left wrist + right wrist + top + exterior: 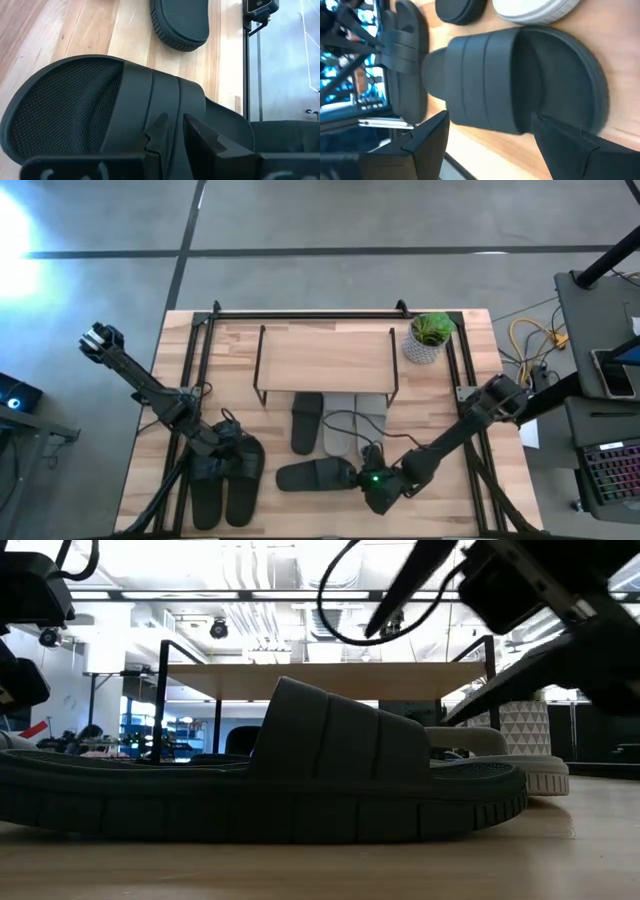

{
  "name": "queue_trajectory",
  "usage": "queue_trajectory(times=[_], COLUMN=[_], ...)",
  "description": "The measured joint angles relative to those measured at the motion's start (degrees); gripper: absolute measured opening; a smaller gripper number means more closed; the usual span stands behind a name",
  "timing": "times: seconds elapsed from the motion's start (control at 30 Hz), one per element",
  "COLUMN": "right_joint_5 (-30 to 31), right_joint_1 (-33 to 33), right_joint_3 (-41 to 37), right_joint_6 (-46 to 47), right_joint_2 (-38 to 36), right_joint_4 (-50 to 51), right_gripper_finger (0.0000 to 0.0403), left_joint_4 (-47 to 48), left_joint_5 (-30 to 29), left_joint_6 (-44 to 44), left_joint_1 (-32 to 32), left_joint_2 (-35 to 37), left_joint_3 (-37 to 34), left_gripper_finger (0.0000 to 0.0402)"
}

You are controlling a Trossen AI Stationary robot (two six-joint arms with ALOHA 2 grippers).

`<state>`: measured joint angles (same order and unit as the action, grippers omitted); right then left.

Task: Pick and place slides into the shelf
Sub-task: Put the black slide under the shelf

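With its fingers spread wide around the dark olive-green rubber slide [318, 475], the right gripper [378, 492] could pinch the sole's slanted edge and slip; left gripper [222, 448] nearly shut and empty just above a black rubber slide [242, 480].

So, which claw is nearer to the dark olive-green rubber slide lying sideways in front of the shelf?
The right claw: it is open right at one end of the dark olive-green rubber slide. The left claw is farther off, at the black pair.
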<state>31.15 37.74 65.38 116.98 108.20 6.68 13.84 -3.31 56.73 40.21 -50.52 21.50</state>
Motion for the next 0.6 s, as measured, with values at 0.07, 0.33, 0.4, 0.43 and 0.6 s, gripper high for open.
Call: queue_trajectory(times=[0.07, 0.33, 0.4, 0.43, 0.6], right_joint_5=[-1.4, -2.2, -2.2, -2.2, -1.0], right_joint_1=[-0.8, -2.3, -2.3, -2.3, -2.8], right_joint_3=[0.0, -0.1, -0.1, -0.1, -0.1], right_joint_6=[-1.6, -3.0, -2.5, -2.4, -4.2], right_joint_2=[0.8, 3.9, 4.3, 4.3, 4.4], right_joint_4=[-1.3, -5.6, -5.9, -6.1, -7.2], right_gripper_finger=[0.0269, 0.0256, 0.0253, 0.0251, 0.0213], left_joint_4=[0.0, -0.2, -0.1, -0.1, -0.1], left_joint_5=[0.0, 0.0, 0.0, 0.0, 0.0], left_joint_6=[0.0, 0.2, 0.4, 0.4, 0.4], left_joint_1=[0.0, 0.0, 0.0, 0.0, 0.0], left_joint_2=[0.0, 0.0, 0.0, 0.0, 0.0], left_joint_3=[0.0, 0.0, 0.0, 0.0, 0.0], left_gripper_finger=[0.0042, 0.0042, 0.0042, 0.0042, 0.0042])
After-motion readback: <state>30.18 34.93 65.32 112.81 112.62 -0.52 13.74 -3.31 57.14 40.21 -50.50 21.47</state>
